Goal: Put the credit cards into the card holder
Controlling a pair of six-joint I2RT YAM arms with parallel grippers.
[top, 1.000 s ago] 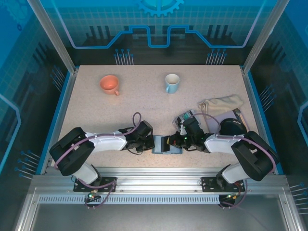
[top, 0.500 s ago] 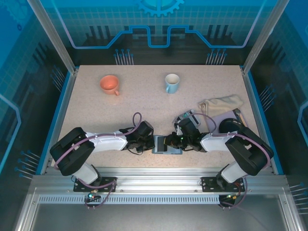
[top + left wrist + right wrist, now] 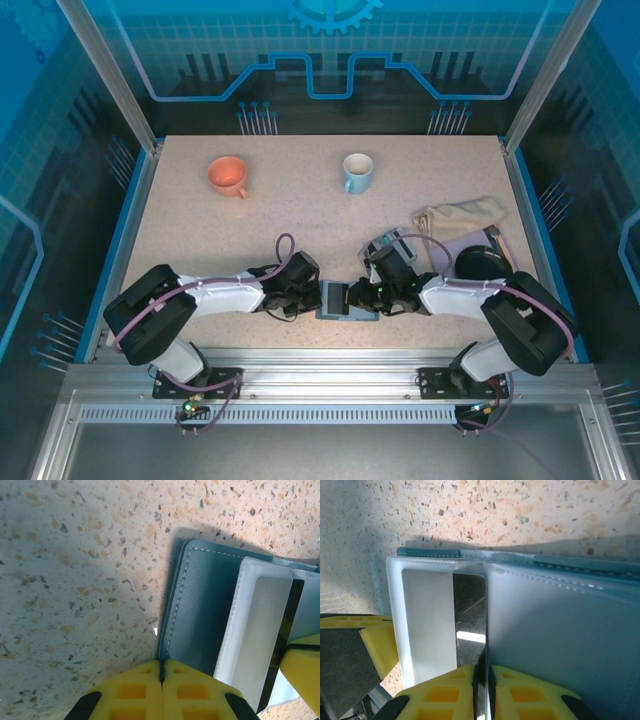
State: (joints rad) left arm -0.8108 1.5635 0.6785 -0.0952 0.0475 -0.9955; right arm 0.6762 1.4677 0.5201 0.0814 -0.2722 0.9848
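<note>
The teal card holder [image 3: 345,302] lies open near the table's front edge between both grippers. My left gripper [image 3: 162,672] is shut on the edge of the holder's teal flap [image 3: 200,610], pinning it. A dark credit card [image 3: 469,615] stands deep in the holder's frosted pocket [image 3: 555,630]. Its near edge sits in the narrow slit of my right gripper [image 3: 482,676], whose jaws are a little apart with a thin dark gap on each side of the card. In the top view the right gripper [image 3: 356,294] faces the left gripper [image 3: 318,296] across the holder.
A grey slotted rack [image 3: 388,244] stands behind the right wrist. A beige cloth [image 3: 460,215] and a dark round object [image 3: 480,262] lie at the right. An orange cup [image 3: 228,175] and a blue-and-white mug [image 3: 357,172] stand at the back.
The right gripper pushed left into the holder, then drew back slightly to the right, and its jaws eased apart around the card. The left gripper stayed put.
</note>
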